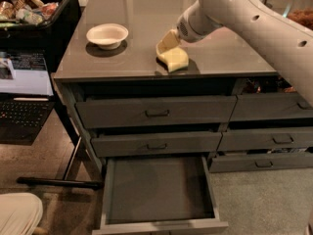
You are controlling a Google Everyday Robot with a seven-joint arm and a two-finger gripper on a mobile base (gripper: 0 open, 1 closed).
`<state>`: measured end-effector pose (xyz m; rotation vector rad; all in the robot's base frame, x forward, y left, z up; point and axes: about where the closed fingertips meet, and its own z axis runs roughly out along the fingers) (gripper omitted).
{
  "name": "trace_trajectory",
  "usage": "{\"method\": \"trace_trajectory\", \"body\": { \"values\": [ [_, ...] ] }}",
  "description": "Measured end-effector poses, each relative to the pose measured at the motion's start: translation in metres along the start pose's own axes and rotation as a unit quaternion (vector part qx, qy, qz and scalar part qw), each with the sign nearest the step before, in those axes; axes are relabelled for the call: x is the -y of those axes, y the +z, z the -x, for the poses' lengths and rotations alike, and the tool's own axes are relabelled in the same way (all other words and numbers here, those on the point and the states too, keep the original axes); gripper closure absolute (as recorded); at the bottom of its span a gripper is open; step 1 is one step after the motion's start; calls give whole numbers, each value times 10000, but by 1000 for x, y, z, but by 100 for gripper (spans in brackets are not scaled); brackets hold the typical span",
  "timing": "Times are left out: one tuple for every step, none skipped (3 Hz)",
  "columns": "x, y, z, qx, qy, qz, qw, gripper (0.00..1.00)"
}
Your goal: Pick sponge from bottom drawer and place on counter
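The pale-yellow sponge (pixel 175 59) rests bent on the glossy grey-beige counter (pixel 146 13), near its front edge and to the right of the white bowl. My gripper (pixel 167 44) comes down from the upper right on the white arm and sits right on top of the sponge, now open at its raised left end. The bottom drawer (pixel 159 190) stands pulled out below, its dark floor bare.
A white bowl (pixel 107 35) stands on the counter's left part. Two closed drawers with bar handles (pixel 156 113) sit above the open one, narrower drawers to the right. A black bin of snacks (pixel 29 9) and a laptop (pixel 22 89) stand at the left.
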<state>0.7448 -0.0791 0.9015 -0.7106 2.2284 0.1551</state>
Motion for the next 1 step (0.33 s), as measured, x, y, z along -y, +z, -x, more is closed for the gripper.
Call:
{"method": "trace_trajectory", "body": {
  "values": [
    [0,0,0,0,0,0,10000,0]
  ]
}}
